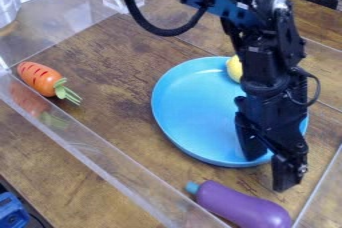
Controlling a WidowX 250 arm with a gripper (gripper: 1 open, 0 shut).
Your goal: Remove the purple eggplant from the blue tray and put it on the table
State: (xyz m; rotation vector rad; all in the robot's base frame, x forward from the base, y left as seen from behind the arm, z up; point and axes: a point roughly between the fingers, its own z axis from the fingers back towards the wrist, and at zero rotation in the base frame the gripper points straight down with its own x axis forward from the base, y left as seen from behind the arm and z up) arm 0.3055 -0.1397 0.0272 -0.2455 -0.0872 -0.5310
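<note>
The tool [278, 164] hangs at the near right edge of the blue tray [187, 107], pointing steeply down, with its dark fingers set apart and nothing between them; it grips nothing that shows. Nearer than the tray, right at the front of the worktop [127, 67], lies the purple eggplant [243, 207], on its side, its small teal stem cap turned to the left. It rests on bare wood, close to the tray's front rim yet clear of it, and just below the tool without touching it.

As far as the view shows, the task looks all but finished: the eggplant is out of the tray and on the worktop, and the tool has no hold on it. What seems left is only for the arm to lift clear.

The tray itself sits flat, its basin bare on the visible side; the arm hides part of the right half. At the tray's far rim, a yellow lemon [235, 68] peeks out beside the arm. Well to the left of the tray, near the clear wall, lies an orange carrot [42, 79] with a green top, untouched.
</note>
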